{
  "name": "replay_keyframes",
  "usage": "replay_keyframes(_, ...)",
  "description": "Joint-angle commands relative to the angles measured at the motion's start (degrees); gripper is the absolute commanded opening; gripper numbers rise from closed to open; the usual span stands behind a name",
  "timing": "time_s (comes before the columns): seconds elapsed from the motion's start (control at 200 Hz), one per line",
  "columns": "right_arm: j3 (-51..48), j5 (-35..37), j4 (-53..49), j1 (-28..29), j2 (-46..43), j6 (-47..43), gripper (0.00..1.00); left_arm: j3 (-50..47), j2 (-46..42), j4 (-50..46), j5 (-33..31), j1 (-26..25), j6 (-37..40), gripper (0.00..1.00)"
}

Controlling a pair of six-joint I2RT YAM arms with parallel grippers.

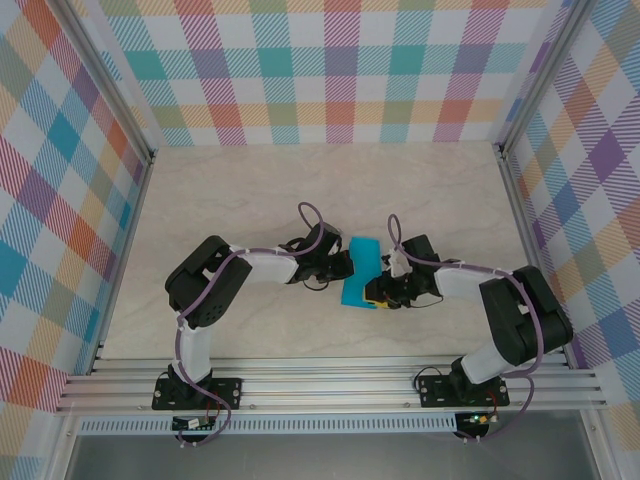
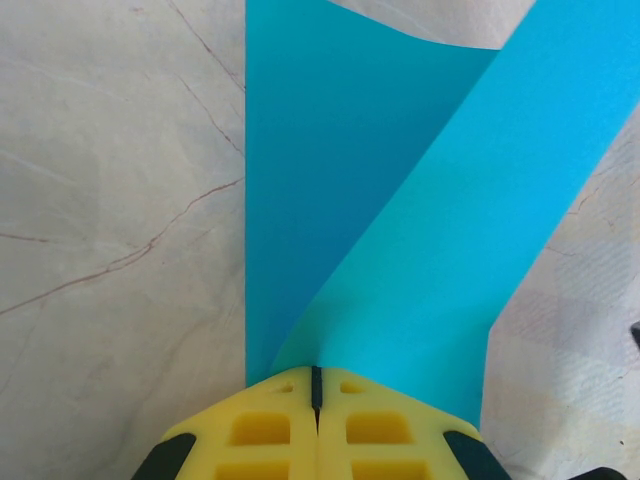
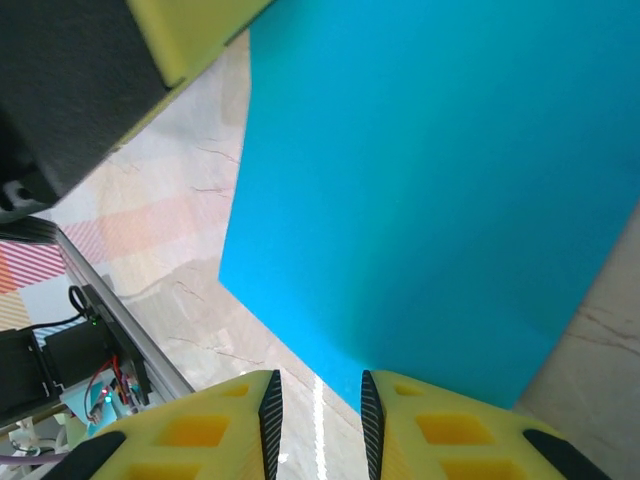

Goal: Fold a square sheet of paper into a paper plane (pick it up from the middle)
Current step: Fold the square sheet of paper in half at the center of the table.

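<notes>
The teal-blue square sheet of paper [image 1: 359, 272] lies mid-table between both arms, partly lifted and curled over itself. In the left wrist view my left gripper [image 2: 316, 376] is shut on the sheet [image 2: 400, 200] at its near edge, and a flap rises from the tips over the flat part. My right gripper [image 3: 316, 388] is open with bare table in the gap. The sheet's lower edge [image 3: 430, 180] runs just above it and meets the right fingertip [image 3: 372, 392]. From above, the left gripper [image 1: 346, 264] is at the sheet's left side and the right gripper [image 1: 380, 294] at its near right corner.
The marble-patterned table [image 1: 250, 200] has checked walls on three sides. An aluminium rail [image 1: 330, 385] runs along the near edge by the arm bases. In the right wrist view, the left arm's yellow finger [image 3: 190, 30] hangs at top left, with the rail and wiring [image 3: 100, 385] at lower left.
</notes>
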Motion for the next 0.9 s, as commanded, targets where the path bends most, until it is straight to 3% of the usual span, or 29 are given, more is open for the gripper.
replay_keyframes(0.0, -1.4, 1.73, 0.16, 0.07, 2.69, -0.44, 0.29, -0.52, 3.45, -6.9, -0.41, -0.59, 0.65, 0.0)
replay_keyframes(0.17, -1.22, 3.51, 0.12, 0.06, 3.67, 1.47, 0.29, -0.52, 3.47, -7.0, -0.43, -0.59, 0.73, 0.0)
replay_keyframes(0.5, -0.05, 0.08, -1.21, 0.62, -3.22, 0.37, 0.29, -0.54, 3.6, -6.93, -0.11, -0.59, 0.77, 0.0)
replay_keyframes(0.895, -2.47, 3.92, -0.7, 0.6, 0.56, 1.8, 0.29, -0.48, 3.27, -7.13, -0.03, -0.53, 0.9, 0.0)
